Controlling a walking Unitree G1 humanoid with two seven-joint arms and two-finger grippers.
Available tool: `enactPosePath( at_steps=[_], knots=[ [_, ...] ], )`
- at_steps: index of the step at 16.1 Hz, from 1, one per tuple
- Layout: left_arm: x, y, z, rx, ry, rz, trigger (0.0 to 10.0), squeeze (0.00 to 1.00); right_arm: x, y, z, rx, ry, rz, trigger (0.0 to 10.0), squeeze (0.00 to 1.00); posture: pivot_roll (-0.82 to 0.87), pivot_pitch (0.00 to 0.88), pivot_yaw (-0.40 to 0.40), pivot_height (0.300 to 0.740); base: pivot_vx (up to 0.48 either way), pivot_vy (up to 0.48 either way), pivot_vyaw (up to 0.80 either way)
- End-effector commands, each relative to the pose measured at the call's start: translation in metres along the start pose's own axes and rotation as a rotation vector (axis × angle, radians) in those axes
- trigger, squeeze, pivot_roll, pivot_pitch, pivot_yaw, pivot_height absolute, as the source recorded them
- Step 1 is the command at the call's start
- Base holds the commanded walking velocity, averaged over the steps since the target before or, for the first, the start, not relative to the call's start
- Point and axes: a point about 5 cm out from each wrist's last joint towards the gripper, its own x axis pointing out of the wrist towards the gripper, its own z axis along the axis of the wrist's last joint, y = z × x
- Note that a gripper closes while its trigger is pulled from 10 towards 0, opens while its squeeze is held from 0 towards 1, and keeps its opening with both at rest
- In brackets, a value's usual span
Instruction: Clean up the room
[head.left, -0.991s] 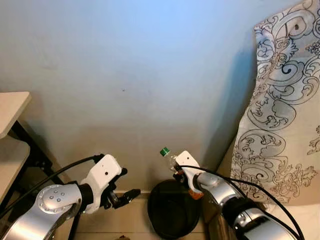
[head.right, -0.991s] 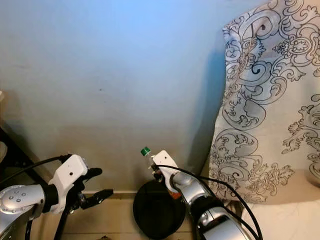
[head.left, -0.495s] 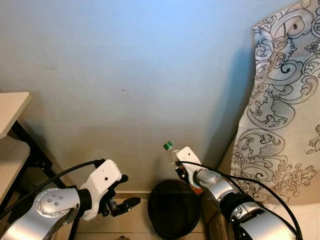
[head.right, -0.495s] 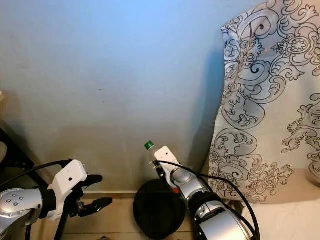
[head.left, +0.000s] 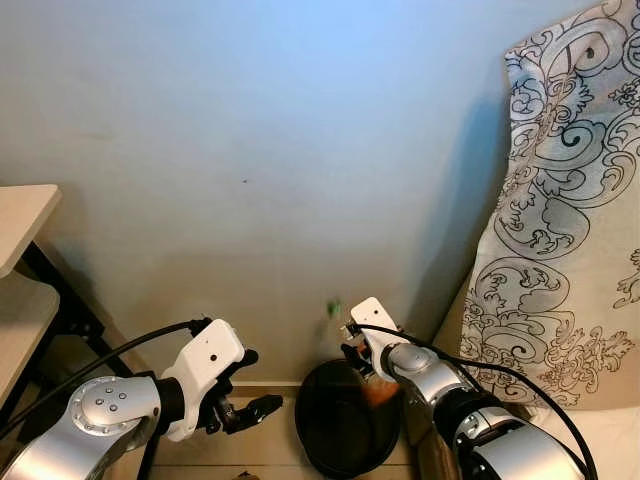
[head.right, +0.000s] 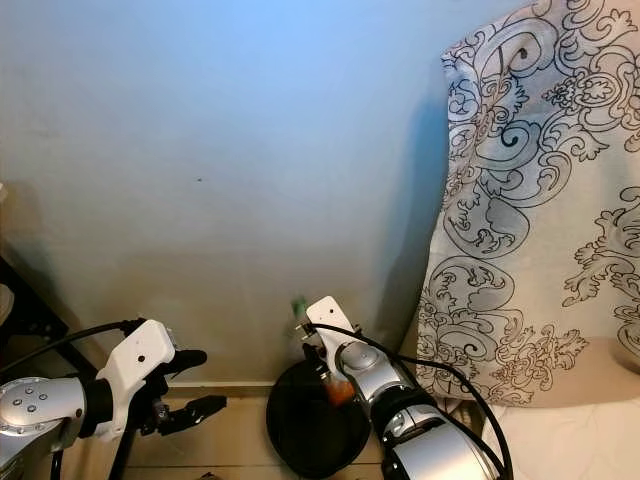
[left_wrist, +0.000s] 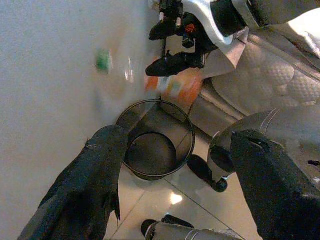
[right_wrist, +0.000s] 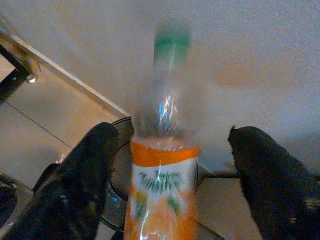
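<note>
A clear plastic bottle (right_wrist: 162, 165) with a green cap and an orange label is motion-blurred, tilted, hanging free just over a round black waste bin (head.left: 306, 432) on the floor by the wall. My right gripper (head.left: 357, 352) is directly above the bin, open, its fingers (right_wrist: 87, 170) spread on either side of the bottle without touching it. In the left wrist view the bottle (left_wrist: 172, 86) shows below the right gripper's fingers and above the bin's rim (left_wrist: 189, 131). My left gripper (head.left: 258, 380) stands open to the left of the bin, holding nothing.
A plain wall rises right behind the bin. A patterned cloth (head.left: 560, 220) hangs at the right over a quilted mattress (left_wrist: 260, 85). A light table (head.left: 20, 225) on black legs stands at the left. Tiled floor (left_wrist: 150, 210) lies in front of the bin.
The right gripper has let go of the bottle, which now drops blurred toward the bin. The left arm sank slightly earlier and has since held still.
</note>
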Motion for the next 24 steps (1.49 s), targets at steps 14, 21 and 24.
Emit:
enactPosePath(
  at_steps=[14,21,24],
  knots=[
    [0.021,0.028,0.032,-0.024,-0.201,0.42,10.0,0.0,-0.054,-0.04,-0.006,0.269,-0.305,-0.111,10.0,1.0,0.05,0.0,0.027,0.74,0.0,0.0,0.0],
    [0.026,0.03,0.046,-0.037,-0.275,0.631,10.0,0.0,-0.118,-0.04,0.001,0.367,-0.381,-0.309,10.0,1.0,0.06,0.0,-0.004,0.74,0.0,0.0,-0.79],
    [0.023,0.03,0.043,-0.07,-0.284,0.672,10.0,0.0,-0.128,-0.036,0.001,0.411,-0.369,-0.335,10.0,1.0,0.07,0.0,-0.012,0.74,0.0,0.0,-0.79]
  ],
)
